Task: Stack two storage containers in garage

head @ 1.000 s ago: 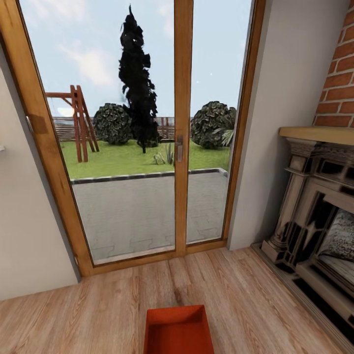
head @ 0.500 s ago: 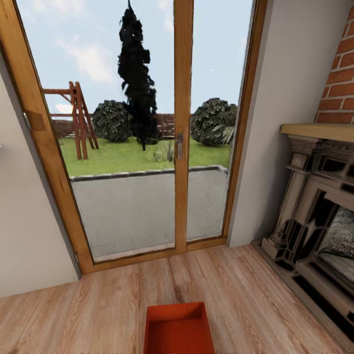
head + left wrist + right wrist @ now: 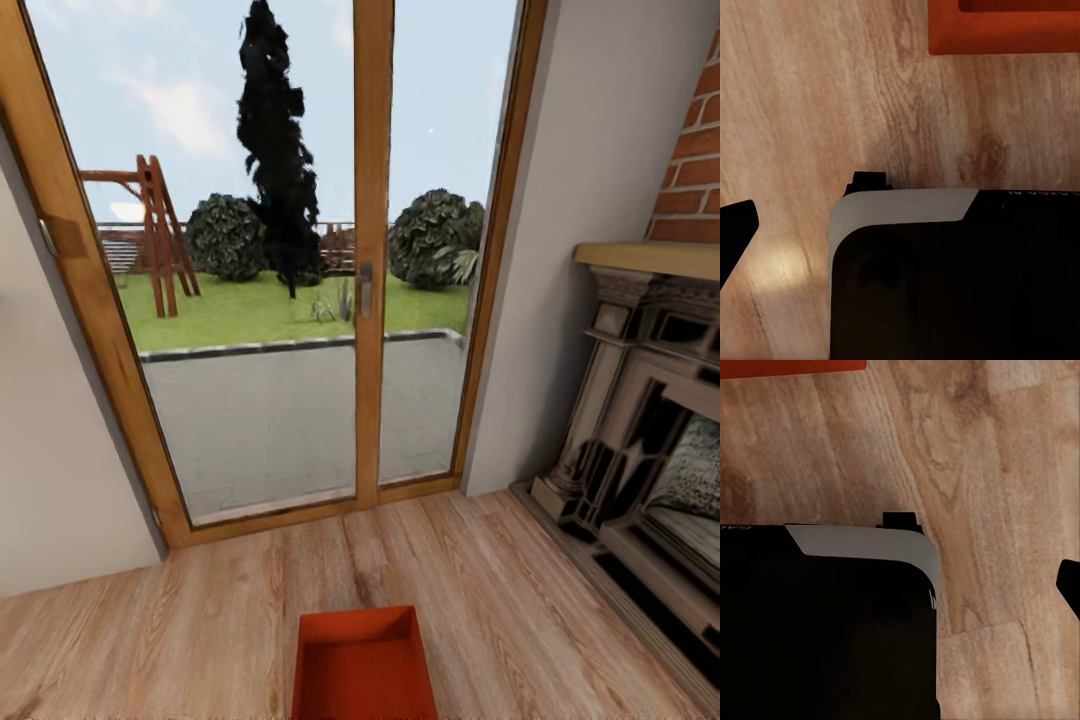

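A red-orange storage container [image 3: 364, 665] sat on the wood-plank floor [image 3: 200, 620] at 6 o'clock, the glazed patio door [image 3: 290, 260] at 12, the fireplace [image 3: 650, 440] at 3; how either claw stood, I cannot tell.

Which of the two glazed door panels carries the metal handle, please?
The wider left-hand panel: its handle sits on the edge at the central wooden post. The narrower right-hand panel has none.

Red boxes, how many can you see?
1. One red box sits on the wood floor in front of the glass door, left of the fireplace. Its bottom end is cut off; any second one is hidden.
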You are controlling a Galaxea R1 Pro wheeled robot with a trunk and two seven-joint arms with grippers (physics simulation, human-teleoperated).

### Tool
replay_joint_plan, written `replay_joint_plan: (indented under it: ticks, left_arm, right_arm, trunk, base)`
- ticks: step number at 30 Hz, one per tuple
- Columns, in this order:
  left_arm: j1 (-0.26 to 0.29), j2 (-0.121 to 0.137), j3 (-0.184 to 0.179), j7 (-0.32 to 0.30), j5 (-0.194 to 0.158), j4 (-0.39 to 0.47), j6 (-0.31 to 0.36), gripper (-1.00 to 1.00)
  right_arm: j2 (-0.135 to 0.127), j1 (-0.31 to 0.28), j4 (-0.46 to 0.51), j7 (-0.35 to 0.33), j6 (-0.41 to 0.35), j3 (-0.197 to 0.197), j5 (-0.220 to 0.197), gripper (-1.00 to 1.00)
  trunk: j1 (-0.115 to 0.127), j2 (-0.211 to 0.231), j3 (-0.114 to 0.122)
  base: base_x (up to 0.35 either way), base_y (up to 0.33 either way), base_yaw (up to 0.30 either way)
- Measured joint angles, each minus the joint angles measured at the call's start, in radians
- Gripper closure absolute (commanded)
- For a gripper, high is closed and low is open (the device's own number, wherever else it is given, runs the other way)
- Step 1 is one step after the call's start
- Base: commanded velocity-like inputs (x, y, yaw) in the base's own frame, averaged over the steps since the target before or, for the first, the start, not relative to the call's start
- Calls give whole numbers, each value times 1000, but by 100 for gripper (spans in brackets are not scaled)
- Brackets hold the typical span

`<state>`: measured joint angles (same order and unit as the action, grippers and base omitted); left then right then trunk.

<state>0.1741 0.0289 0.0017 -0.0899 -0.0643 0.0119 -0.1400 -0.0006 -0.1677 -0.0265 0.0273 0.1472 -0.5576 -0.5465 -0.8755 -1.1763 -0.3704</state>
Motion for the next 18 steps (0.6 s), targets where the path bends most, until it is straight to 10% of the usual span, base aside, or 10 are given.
replay_joint_plan:
  ticks: [18]
  left_arm:
    - [0,2,0,0,0,0,0,-100]
  right_arm:
    - [0,0,0,0,0,0,0,-100]
  trunk:
    - [0,0,-29]
  base:
    - [0,0,0]
